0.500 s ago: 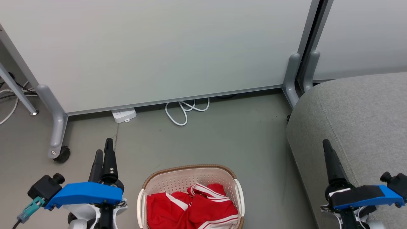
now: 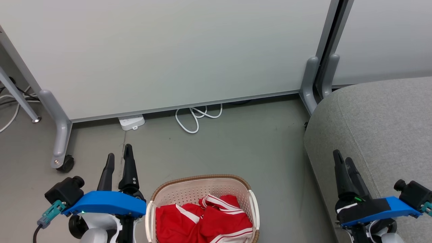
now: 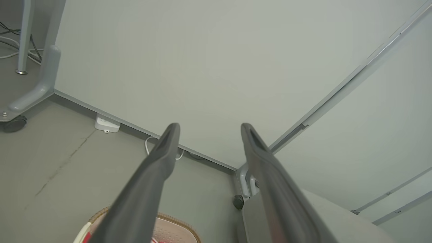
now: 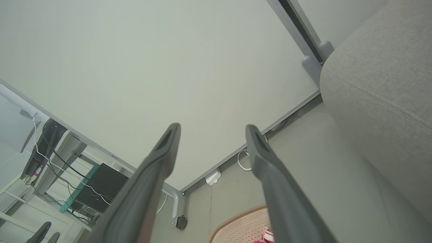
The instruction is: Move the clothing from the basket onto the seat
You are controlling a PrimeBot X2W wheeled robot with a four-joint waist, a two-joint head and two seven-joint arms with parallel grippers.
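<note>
The cream basket (image 2: 199,178) with a brown rim stands on the floor at the bottom centre. The red clothing (image 2: 206,219) with white stripes lies bunched inside it. The light-grey seat (image 2: 381,125) rises at the right. My left gripper (image 2: 118,152) hovers open just left of the basket, empty. My right gripper (image 2: 342,156) is open over the seat's left edge, also empty. In the left wrist view, the left gripper (image 3: 210,126) points at the wall above the basket rim (image 3: 175,221). In the right wrist view, the right gripper (image 4: 213,126) frames the basket (image 4: 239,222) with the seat (image 4: 381,84) beside it.
White partition panels (image 2: 168,50) on grey feet close the back, with a castor (image 2: 65,163) at the left. A white power strip (image 2: 131,122) and a looped white cable (image 2: 195,118) lie on the floor under the panel. Grey floor separates basket and seat.
My left gripper has shifted right toward the basket and turned, so its fingers show wider apart. My right gripper has shifted slightly left and turned, so both its fingers show apart.
</note>
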